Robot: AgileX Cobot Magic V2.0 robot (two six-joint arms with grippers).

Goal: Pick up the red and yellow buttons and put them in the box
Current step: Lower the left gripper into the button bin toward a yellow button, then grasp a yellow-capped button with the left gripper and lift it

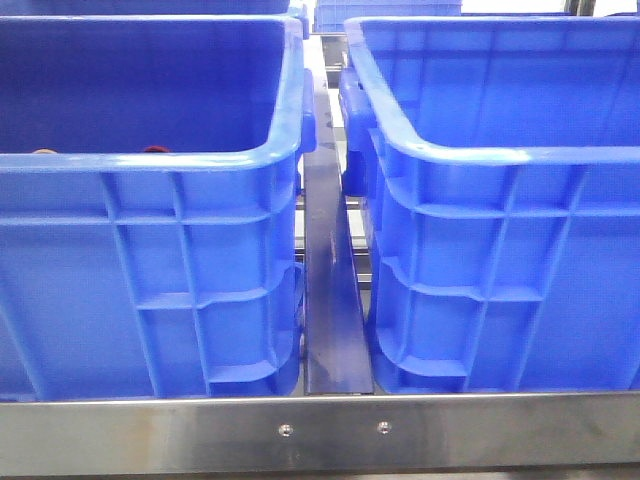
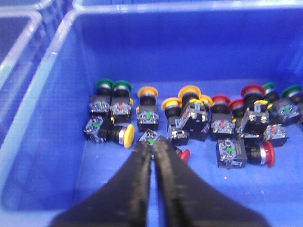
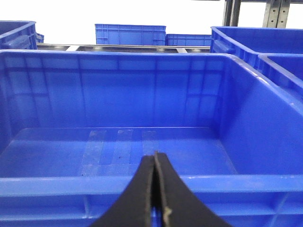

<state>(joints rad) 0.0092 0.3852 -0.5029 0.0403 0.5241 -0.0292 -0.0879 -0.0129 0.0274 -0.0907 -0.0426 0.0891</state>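
Note:
In the left wrist view, several push buttons with yellow, red and green caps lie on the floor of the left blue crate [image 2: 57,156]. A yellow button [image 2: 124,135] lies on its side just beyond my left gripper [image 2: 154,143]. The gripper is shut with a thin slit and hovers over a red-capped button [image 2: 184,154] that is partly hidden under it. Another red button [image 2: 265,153] lies further off. My right gripper [image 3: 155,157] is shut and empty over the near rim of the empty box [image 3: 118,182]. That box is the right crate in the front view [image 1: 500,155].
The two crates stand side by side on a metal rack [image 1: 320,430] with a dark rail [image 1: 330,300] between them. Only two button caps peek over the left crate's rim [image 1: 150,160] in the front view. More blue crates [image 3: 130,34] stand behind.

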